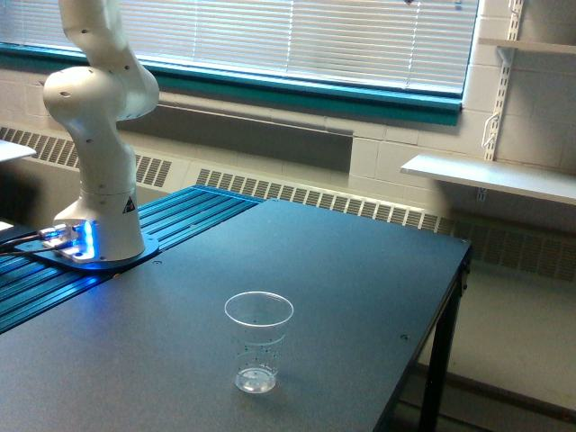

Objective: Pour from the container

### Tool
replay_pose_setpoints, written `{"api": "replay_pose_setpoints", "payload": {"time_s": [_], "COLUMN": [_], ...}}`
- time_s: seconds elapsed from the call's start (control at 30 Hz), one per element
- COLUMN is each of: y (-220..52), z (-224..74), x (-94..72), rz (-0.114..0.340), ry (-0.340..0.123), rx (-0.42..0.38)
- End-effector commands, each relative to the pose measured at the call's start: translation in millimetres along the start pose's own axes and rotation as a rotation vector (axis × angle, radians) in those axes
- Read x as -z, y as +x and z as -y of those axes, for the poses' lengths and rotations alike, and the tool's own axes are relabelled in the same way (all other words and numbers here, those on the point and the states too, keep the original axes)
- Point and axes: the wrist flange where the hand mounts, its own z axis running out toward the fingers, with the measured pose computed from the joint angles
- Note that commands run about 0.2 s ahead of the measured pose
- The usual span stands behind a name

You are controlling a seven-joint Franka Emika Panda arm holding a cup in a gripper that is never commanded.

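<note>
The container, the wide clear plastic vessel, is nowhere in shot, and neither is the gripper, so its opening and grasp can't be told. Only the white robot arm's base and lower links (99, 135) show, cut off at the top edge. A narrow tapered clear plastic cup (257, 342) stands upright on the dark grey table (360, 270), well apart from the base.

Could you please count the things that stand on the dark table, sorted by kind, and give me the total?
Clear plastic cup: 1
Total: 1

Only the cup stands on the table. The arm's tool is outside the picture, so anything it holds is not counted.
</note>
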Motion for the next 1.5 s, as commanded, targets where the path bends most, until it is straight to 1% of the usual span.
{"api": "replay_pose_setpoints", "payload": {"time_s": [0.03, 0.13, 0.27, 0.37, 0.43, 0.57, 0.67, 0.73, 0.83, 0.93, 1.0, 1.1, 1.23, 1.27, 1.33, 1.4, 1.47, 1.5], "y": [10.7, 10.7, 10.5, 11.1, 10.1, 9.0, 7.8, 7.7, 5.6, 4.4, 3.2, 2.6, -2.7, -3.9, -6.0, -7.3, -10.4, -11.9], "z": [5.1, 2.8, 0.8, -4.2, -6.8, -17.7, -26.4, -34.8, -44.4, -56.3, -64.7, -79.2, -96.1, -102.6, -110.9, -122.8, -130.4, -136.1], "x": [23.6, 22.1, 21.3, 19.5, 17.9, 12.5, 8.1, 4.2, -1.0, -6.2, -9.7, -14.4, -21.0, -23.1, -25.3, -27.5, -28.9, -30.0], "rz": [-0.045, -0.044, -0.056, -0.053, -0.062, -0.056, -0.057, -0.049, -0.057, -0.052, -0.056, -0.044, -0.052, -0.043, -0.041, -0.031, -0.040, -0.033], "ry": [0.023, 0.020, 0.012, 0.009, 0.001, -0.008, -0.024, -0.028, -0.045, -0.064, -0.076, -0.084, -0.117, -0.121, -0.134, -0.136, -0.155, -0.157], "rx": [-0.008, -0.006, -0.004, -0.006, -0.004, -0.007, -0.009, -0.016, -0.017, -0.019, -0.020, -0.031, -0.024, -0.033, -0.025, -0.041, -0.041, -0.044]}}
